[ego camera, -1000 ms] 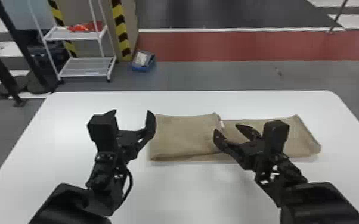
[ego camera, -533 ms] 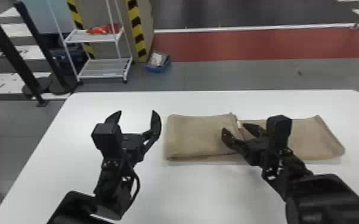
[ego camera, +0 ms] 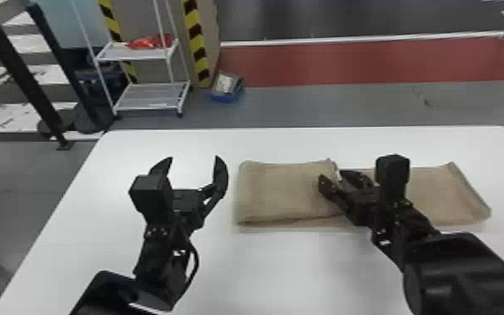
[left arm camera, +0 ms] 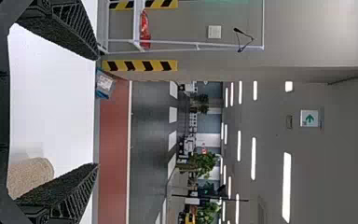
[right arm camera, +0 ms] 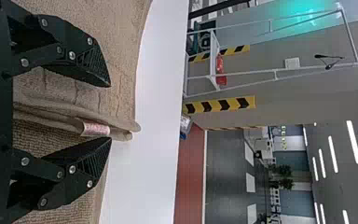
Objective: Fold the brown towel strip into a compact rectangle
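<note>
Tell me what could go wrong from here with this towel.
The right gripper has its open fingers either side of the folded layer's loose edge; closing might catch lower cloth too and drag the brown towel.

The lower layer peeks out along the near side, so another fold could leave the rectangle uneven.

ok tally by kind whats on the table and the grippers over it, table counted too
Towel: 1, partly folded
Grippers: 2, the left gripper and the right gripper
Table: 1
Total: 4
</note>
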Available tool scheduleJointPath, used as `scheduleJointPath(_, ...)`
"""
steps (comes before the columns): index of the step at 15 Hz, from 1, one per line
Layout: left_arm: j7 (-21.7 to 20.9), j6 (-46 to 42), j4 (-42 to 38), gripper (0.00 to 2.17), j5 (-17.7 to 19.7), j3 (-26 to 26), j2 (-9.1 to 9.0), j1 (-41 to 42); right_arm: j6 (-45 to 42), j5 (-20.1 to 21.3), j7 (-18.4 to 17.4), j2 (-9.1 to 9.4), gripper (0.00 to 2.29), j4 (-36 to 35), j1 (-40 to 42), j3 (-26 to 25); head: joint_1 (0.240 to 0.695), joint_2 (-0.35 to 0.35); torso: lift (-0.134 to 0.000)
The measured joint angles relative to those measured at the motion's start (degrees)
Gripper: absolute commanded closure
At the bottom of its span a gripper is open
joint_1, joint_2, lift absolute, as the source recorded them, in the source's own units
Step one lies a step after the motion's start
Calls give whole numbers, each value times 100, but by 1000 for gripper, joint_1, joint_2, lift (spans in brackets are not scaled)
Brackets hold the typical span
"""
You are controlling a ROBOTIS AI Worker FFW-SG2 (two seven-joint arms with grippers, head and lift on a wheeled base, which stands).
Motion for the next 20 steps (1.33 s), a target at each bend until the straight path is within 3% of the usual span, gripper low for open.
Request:
scheduleJointPath(3, -1, 10, 20, 66, 0, -2, -15, -7, 133, 0, 25, -10, 633, 8, -28, 8, 695, 115, -123)
scheduleJointPath(4, -1, 14, 32, 66, 0, -2, -20, -14, 156, 0, 30, -13, 805, 6, -29, 16, 695, 115, -123)
scheduleJointPath(9, 8, 14, 66, 66, 15, -2, -25, -31, 203, -14, 38, -22, 832, -82, 25, 48, 695, 119, -123)
scheduleJointPath(10, 8, 15, 69, 66, 22, -2, -25, -33, 205, -12, 39, -25, 1237, -138, 59, 56, 695, 120, -123)
scheduleJointPath(13, 23, 16, 64, 66, 35, -2, -25, -34, 222, -6, 41, -34, 1332, -257, 108, 65, 695, 123, -123)
scheduleJointPath(14, 31, 17, 58, 66, 39, -2, -22, -32, 222, -8, 46, -38, 1470, -322, 142, 72, 695, 124, -123)
scheduleJointPath(20, 68, 9, 47, 66, 44, 6, -8, -8, 276, -73, 47, -71, 1480, -1211, 608, 35, 695, 133, -123)
